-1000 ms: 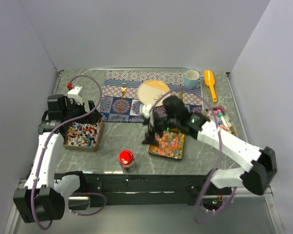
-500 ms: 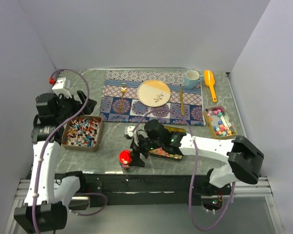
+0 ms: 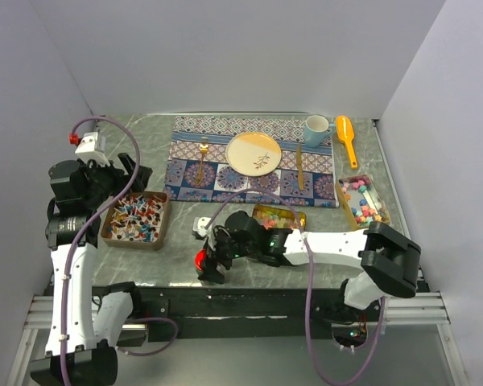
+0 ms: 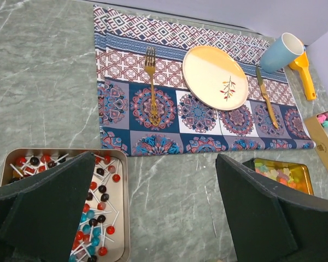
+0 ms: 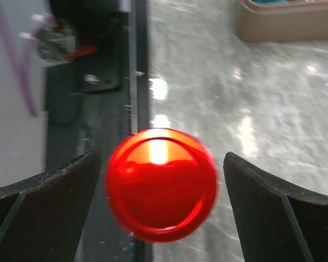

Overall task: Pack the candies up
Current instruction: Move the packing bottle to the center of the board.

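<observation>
Right wrist view: red lid [image 5: 160,185] sits centred under the right gripper [image 5: 161,157], jaws spread and empty.
Candies [image 3: 278,217] lie just upper right in top view; left gripper [image 4: 154,158], also released, is farther.

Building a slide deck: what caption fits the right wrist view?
Open right end effector straddles a red lid near the front edge of the table.
</observation>
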`<state>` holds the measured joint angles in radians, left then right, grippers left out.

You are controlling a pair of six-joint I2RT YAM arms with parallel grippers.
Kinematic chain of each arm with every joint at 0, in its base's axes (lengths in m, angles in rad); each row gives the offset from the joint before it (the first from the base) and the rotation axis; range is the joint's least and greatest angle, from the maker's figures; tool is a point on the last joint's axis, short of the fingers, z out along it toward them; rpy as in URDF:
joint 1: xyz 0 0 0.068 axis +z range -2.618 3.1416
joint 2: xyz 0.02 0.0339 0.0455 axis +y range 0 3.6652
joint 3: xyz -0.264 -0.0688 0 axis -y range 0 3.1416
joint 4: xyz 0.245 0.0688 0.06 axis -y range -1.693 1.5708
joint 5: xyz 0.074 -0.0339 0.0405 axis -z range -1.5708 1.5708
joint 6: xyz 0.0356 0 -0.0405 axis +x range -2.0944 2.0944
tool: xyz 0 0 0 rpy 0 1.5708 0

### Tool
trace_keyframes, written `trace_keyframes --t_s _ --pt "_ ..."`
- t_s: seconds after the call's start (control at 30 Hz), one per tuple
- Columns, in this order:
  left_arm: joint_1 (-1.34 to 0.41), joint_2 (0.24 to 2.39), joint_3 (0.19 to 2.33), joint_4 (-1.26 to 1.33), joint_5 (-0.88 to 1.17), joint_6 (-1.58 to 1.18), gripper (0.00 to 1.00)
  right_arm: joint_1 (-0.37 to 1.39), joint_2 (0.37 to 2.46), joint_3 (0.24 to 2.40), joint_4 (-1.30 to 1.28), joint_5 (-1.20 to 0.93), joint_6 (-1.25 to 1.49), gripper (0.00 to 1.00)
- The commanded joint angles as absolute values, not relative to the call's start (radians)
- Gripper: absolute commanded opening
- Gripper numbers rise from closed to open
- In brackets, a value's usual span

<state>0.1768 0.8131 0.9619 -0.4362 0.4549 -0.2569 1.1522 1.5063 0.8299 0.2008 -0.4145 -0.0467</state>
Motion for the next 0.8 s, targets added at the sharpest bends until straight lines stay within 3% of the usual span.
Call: trace_keyframes --t_s 0.0,0.4,0.77 --pt "0.186 0.793 0.979 -0.433 0.476 -0.264 0.99 1.154 1.546 0.848 0.206 -0.212 -0.123 1.00" --pt "0.187 0.784 0.933 -0.387 0.531 -0.310 0.99 1.066 1.565 0.879 0.164 -0.137 -0.193 1.00" --pt "0.181 0.540 0.624 -0.345 0.609 -0.485 0.97 0.919 1.629 0.968 0.112 -0.176 -0.262 1.00"
